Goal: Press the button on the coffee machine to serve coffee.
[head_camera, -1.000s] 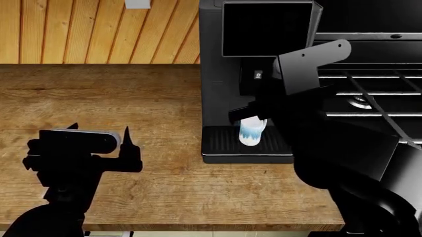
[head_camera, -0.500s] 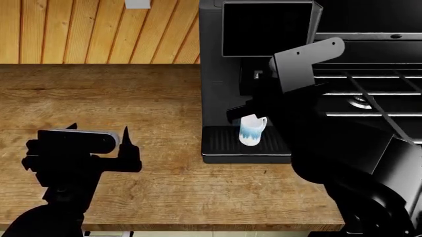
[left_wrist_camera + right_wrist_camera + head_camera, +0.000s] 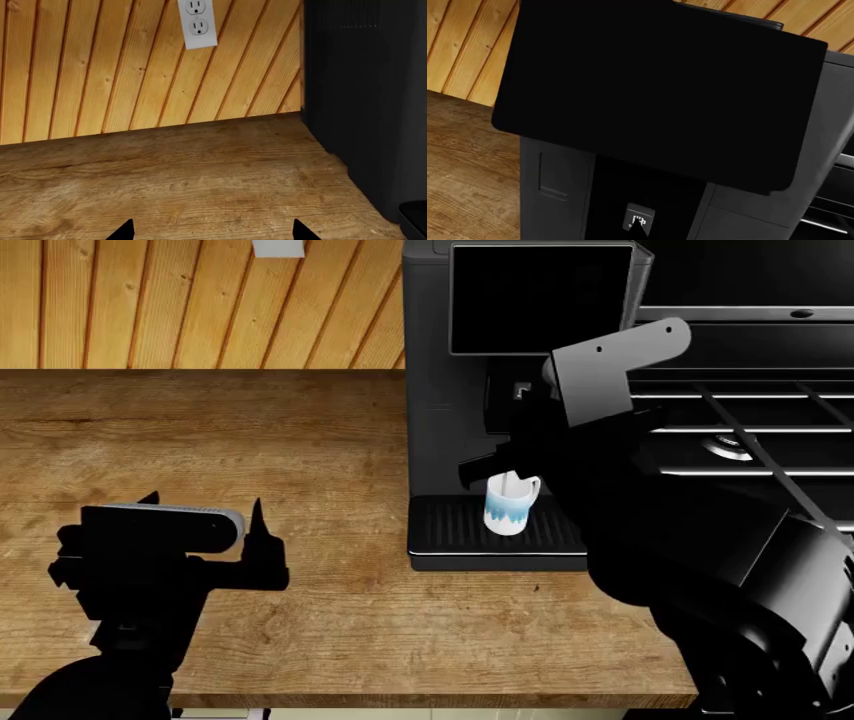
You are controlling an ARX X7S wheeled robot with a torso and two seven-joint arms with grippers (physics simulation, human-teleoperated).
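The coffee machine (image 3: 434,390) stands at the back of the wooden counter, with a glossy black screen (image 3: 541,300) and a ribbed drip tray (image 3: 447,530). A white and blue mug (image 3: 510,502) stands on the tray under the spout. The small pale-grey button (image 3: 639,218) sits below the screen in the right wrist view. My right gripper (image 3: 640,231) shows as one dark tip with its point touching or just in front of the button's face. It looks shut and empty. My left gripper (image 3: 212,231) is open and empty over bare counter, left of the machine.
A black gas stove (image 3: 761,430) with grates lies right of the machine, behind my right arm. A white wall outlet (image 3: 198,22) is on the plank wall. The counter's front edge (image 3: 400,702) runs along the bottom of the head view.
My right wrist has shifted slightly left and toward the machine's front, now partly covering the button in the head view and uncovering more of the mug. The left arm has barely moved.
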